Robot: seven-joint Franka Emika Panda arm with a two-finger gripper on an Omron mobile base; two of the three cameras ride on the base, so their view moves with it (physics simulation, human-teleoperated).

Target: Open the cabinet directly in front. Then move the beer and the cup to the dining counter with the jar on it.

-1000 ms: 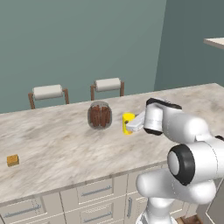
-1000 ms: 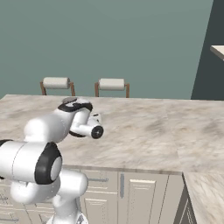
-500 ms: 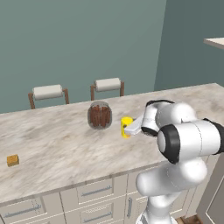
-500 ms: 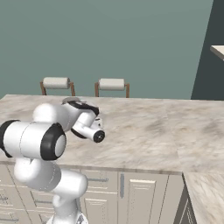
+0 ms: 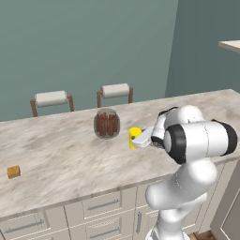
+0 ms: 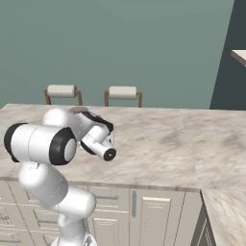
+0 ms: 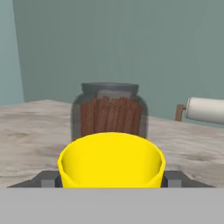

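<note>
The yellow cup (image 5: 134, 135) sits between my gripper's (image 5: 136, 139) fingers, low over the dining counter (image 5: 56, 159), and the jaws are shut on its sides. Whether its base touches the marble I cannot tell. The jar (image 5: 107, 123), clear glass with reddish-brown sticks, stands just left of the cup. In the hand view the cup (image 7: 111, 159) fills the space between both fingertips (image 7: 48, 178), with the jar (image 7: 109, 111) right behind it. The beer and the cabinet are out of view.
Two stools with white backrests (image 5: 51, 98) (image 5: 115, 90) stand behind the counter. A small orange block (image 5: 13, 171) lies near its left front edge. Cream drawers (image 5: 103, 206) run below. The counter (image 6: 168, 144) stretches on to the right.
The cup has come down a little toward the counter beside the jar. The arm's elbow has swung up and forward. The jaws keep the same width.
</note>
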